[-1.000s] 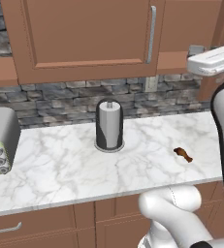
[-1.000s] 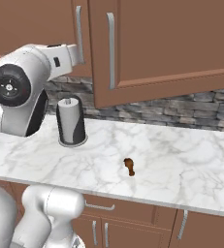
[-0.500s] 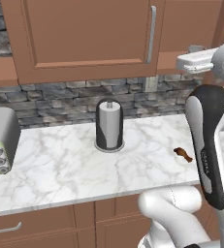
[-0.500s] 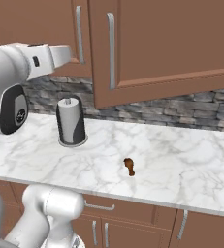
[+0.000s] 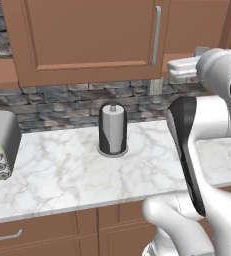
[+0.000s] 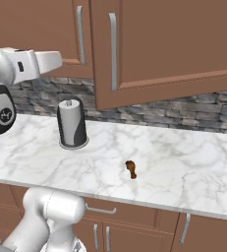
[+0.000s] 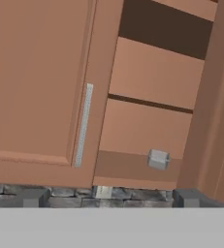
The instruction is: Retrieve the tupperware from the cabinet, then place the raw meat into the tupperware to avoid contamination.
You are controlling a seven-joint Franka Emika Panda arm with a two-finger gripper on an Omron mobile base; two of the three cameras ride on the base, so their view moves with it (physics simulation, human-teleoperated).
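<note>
1. Left base view: the gripper is being held up high by the cabinet, and its jaws are taken to be wide apart with nothing in them.
2. Right base view: the raw meat is lying on the counter, well apart from the paper towel roll. It is judged soft and slippery, best pinched at its thick middle.
3. Hand view: the tupperware is being seen on the bottom shelf of the open cabinet. It is judged light and stiff, best gripped across its short sides.
</note>
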